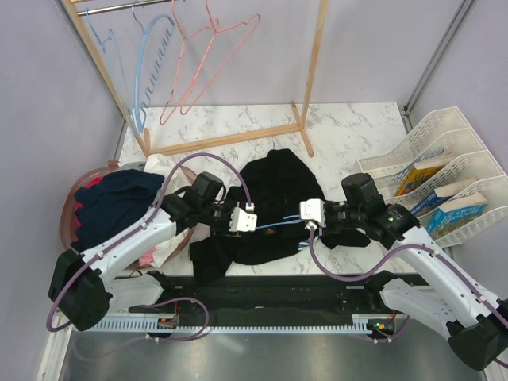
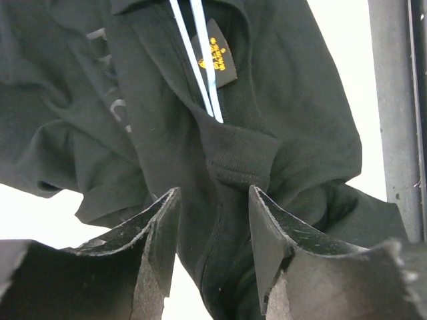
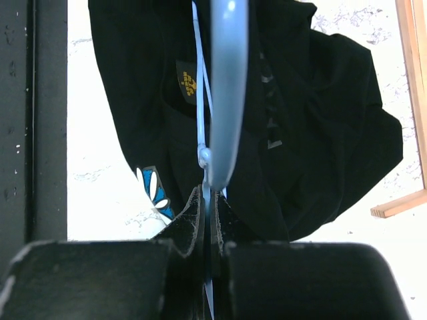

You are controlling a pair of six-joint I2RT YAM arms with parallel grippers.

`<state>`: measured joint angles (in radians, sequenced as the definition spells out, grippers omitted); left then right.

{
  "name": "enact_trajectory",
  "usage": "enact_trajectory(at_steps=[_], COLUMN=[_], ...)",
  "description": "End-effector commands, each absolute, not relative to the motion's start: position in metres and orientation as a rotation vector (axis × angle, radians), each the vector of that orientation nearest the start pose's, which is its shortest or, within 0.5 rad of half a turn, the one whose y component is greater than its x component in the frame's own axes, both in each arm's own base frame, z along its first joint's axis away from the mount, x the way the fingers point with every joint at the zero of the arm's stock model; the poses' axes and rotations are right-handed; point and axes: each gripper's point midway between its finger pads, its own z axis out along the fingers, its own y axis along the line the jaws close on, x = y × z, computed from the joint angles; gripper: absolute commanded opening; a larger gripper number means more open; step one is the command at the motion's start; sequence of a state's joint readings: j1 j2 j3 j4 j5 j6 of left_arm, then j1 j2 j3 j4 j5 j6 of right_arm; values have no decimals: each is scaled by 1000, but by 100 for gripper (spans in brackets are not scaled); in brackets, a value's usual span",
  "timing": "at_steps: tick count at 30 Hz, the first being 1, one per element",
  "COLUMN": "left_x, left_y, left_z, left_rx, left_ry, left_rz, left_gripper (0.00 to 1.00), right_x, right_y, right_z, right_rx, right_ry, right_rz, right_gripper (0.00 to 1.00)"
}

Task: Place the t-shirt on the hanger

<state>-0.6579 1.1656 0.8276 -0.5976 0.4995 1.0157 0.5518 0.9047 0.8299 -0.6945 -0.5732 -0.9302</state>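
The black t-shirt (image 1: 274,190) lies crumpled on the marble table between my grippers. The light-blue wire hanger (image 1: 279,224) lies across it, its arms running into the collar beside the yellow emblem (image 2: 215,55). My right gripper (image 1: 308,216) is shut on the hanger; in the right wrist view (image 3: 207,200) the hook (image 3: 227,87) rises just beyond the fingertips, with the white-and-blue print (image 3: 155,193) to the left. My left gripper (image 1: 251,219) is open; in the left wrist view (image 2: 213,200) its jaws straddle a fold of the shirt (image 2: 280,120) below the hanger's wires (image 2: 200,60).
A wooden rack (image 1: 230,139) at the back holds a wavy blue hanger (image 1: 155,63) and pink hangers (image 1: 210,55). A navy garment (image 1: 119,202) fills a pink basket (image 1: 70,208) at the left. White file trays (image 1: 444,135) with books stand at the right. A black strip (image 1: 262,294) runs along the front.
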Motion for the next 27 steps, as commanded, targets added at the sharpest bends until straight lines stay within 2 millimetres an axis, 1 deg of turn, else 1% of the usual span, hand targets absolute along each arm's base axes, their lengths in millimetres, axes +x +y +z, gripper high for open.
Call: enact_trajectory(at_steps=[1, 3, 6, 8, 10, 13, 14, 15, 16, 17, 18, 19, 23, 24, 26, 27], left_x=[202, 202, 202, 202, 204, 202, 200, 200, 200, 200, 202, 204, 205, 207, 207, 210], left_y=[-223, -222, -223, -222, -223, -226, -228, -230, -232, -234, -238, -240, -250, -253, -258, -261], left_z=[113, 109, 107, 105, 104, 107, 110, 115, 119, 122, 129, 132, 151, 159, 168, 179], left_rx=[1991, 1997, 1992, 1987, 1979, 1960, 1948, 1938, 1926, 1908, 1890, 1879, 1816, 1798, 1763, 1739], left_ry=[1393, 1415, 1431, 1446, 1454, 1455, 1450, 1443, 1435, 1451, 1447, 1456, 1466, 1460, 1473, 1466], left_rz=[-438, -440, -452, -454, -448, -471, -492, -501, -508, -528, -532, -543, -598, -604, -634, -635], left_gripper=[48, 45, 42, 40, 35, 27, 24, 18, 15, 12, 5, 3, 2, 2, 2, 2], right_x=[192, 194, 197, 196, 195, 194, 193, 192, 191, 191, 190, 192, 198, 201, 200, 201], right_y=[209, 211, 216, 218, 217, 215, 215, 214, 214, 214, 215, 218, 224, 226, 227, 228], right_z=[190, 189, 188, 183, 177, 167, 164, 163, 162, 162, 162, 165, 175, 177, 180, 179], right_rx=[-1663, -1661, -1655, -1664, -1668, -1685, -1687, -1689, -1685, -1679, -1672, -1652, -1575, -1561, -1544, -1530], right_ry=[1352, 1345, 1318, 1310, 1317, 1321, 1324, 1319, 1316, 1311, 1309, 1296, 1303, 1291, 1278, 1268], right_rz=[504, 507, 516, 530, 534, 530, 530, 529, 530, 530, 540, 541, 559, 555, 564, 564], right_gripper=[0, 0, 0, 0, 0, 0, 0, 0, 0, 0, 0, 0, 0, 0, 0, 0])
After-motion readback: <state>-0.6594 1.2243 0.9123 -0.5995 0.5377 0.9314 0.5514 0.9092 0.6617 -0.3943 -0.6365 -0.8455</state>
